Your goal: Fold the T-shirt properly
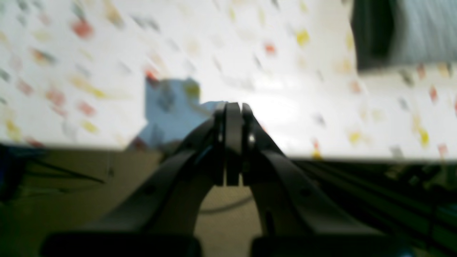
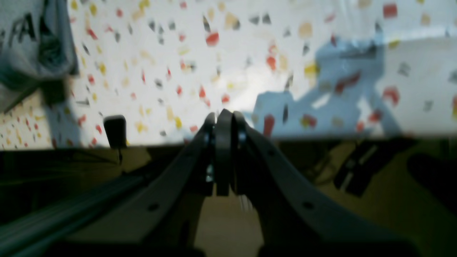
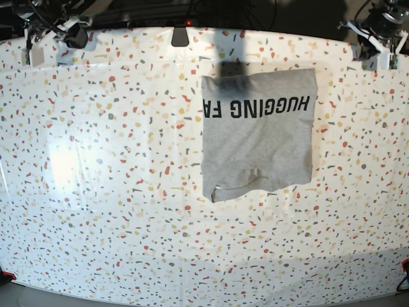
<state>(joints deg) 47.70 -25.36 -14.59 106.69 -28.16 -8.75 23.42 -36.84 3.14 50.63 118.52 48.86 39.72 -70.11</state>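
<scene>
The T-shirt (image 3: 259, 131) lies folded into a rough rectangle on the table, right of centre in the base view. Its black block lettering runs upside down along the far edge, and the collar shows at the near edge. A corner of the T-shirt (image 1: 421, 32) appears at the top right of the left wrist view, and part of the T-shirt (image 2: 25, 43) with lettering at the top left of the right wrist view. My left gripper (image 1: 232, 107) is shut on nothing, over the table's far edge. My right gripper (image 2: 223, 114) is also shut and empty, away from the cloth.
The table (image 3: 115, 192) is covered with a white speckled sheet. A small black clip (image 3: 180, 35) sits at its far edge, and the same clip (image 2: 115, 131) shows in the right wrist view. Both arms are pulled back at the far corners, right arm (image 3: 71, 33) and left arm (image 3: 377, 29).
</scene>
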